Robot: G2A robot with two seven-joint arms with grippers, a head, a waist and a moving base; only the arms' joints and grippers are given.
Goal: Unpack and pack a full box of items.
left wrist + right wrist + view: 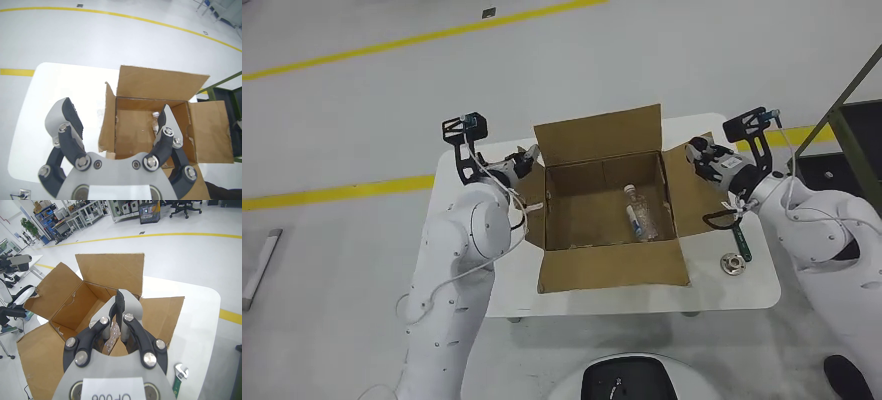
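**Edges and clearance**
- The box (587,215) stood open at the middle of the table (757,290). All four flaps were folded outward.
- The far flap stood nearly upright. The right flap lay spread toward the right edge of the table, and the near flap reached toward the near edge.
- The bottle (639,212) lay on its side on the box floor, close to the right wall, with its cap toward the far wall. The floor to its left was bare cardboard.
- A wrench (739,242) and a small round metal part (732,264) lay on the table to the right of the box, near the near right corner. The two were just beside each other.
- In the left wrist view, a bare strip of table lay to the left of the box.

**Grippers**
- The left gripper (116,108) was above the left flap. Its jaws were spread wide and held nothing.
- The right gripper (119,294) was above the right flap. Its pads were pressed together, with nothing between them.

**Hidden or unclear**
- In the left wrist view, one finger (166,117) covered most of the bottle, leaving the cap end in sight.
- In the right wrist view, the bottle showed in part through the gap in the linkage, and the frame edge cut off the wrench handle.
- The round part was too small to identify.
- In the top view, the left arm covered the left near part of the table.
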